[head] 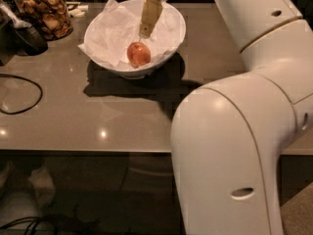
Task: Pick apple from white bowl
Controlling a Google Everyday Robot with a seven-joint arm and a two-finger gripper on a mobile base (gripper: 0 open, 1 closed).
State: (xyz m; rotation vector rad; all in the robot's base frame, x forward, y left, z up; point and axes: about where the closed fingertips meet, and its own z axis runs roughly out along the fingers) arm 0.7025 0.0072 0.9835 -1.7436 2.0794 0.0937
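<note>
gripper [145, 32]: over the middle of the bowl, tan tip pointing down inside the rim; how far open cannot be told; nothing seen in its hold
apple [139, 54]: in the bowl, on the paper, toward the near side; just below the gripper tip and, as far as can be seen, apart from it; reddish-orange with a paler patch
bowl [182, 31]: white, wide and deep; on the table near its far edge; dark shadow on the near side
paper [110, 33]: white, crumpled; lines the bowl and spills over its left rim
arm [234, 146]: large and white; fills the right side, reaching up toward the bowl
jar [46, 11]: glass, brown snacks inside; far left corner, apart from the bowl
cable [34, 99]: dark loop at the left edge of the table
table [98, 111]: grey-brown, glossy, small spots of light
</note>
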